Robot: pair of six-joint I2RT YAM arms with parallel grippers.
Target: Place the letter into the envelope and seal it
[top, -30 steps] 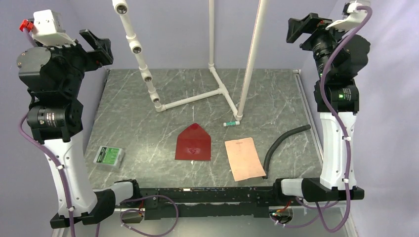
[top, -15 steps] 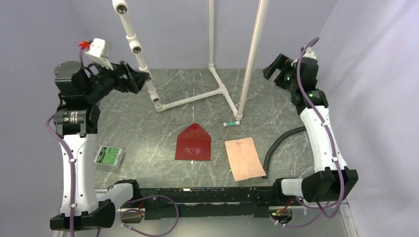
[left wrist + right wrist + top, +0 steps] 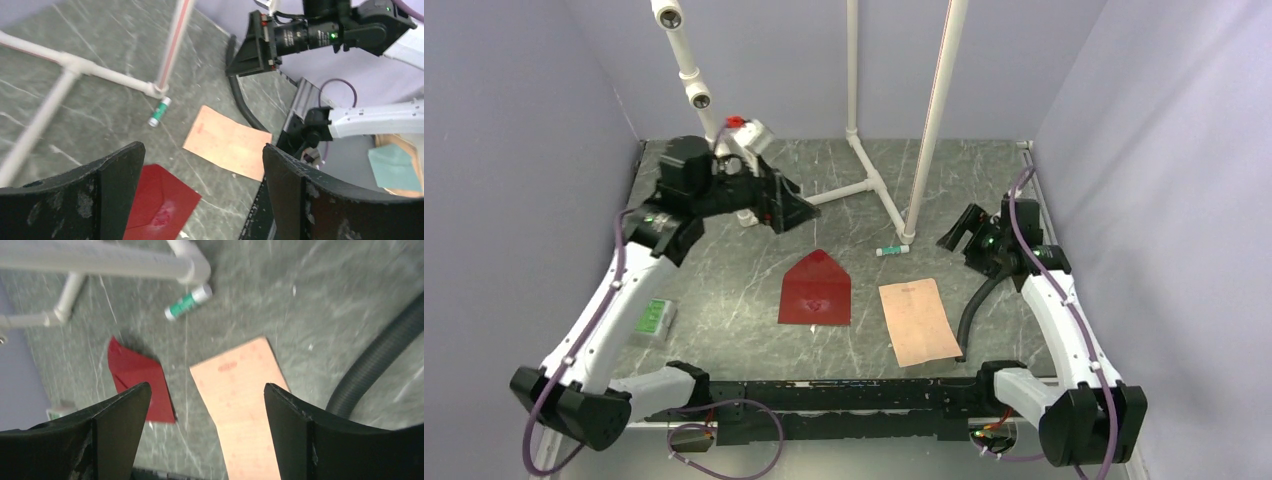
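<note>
Hovering above the table, your left gripper (image 3: 786, 205) and right gripper (image 3: 956, 231) both hang empty, jaws spread wide.
Nearest you, the letter (image 3: 919, 322) lies flat just right of the envelope (image 3: 815, 290), not touching it; its faint red print is too small to read. Farther back, both arms reach forward and angle down toward them.

Nothing here can be read. The flat pale peach paper sheet (image 3: 240, 400) carries a small reddish mark near its far end, possibly print, too blurred to make out. The green-and-white card packet (image 3: 653, 320) and the small green-and-white tube (image 3: 188, 301) show colour only.
</note>
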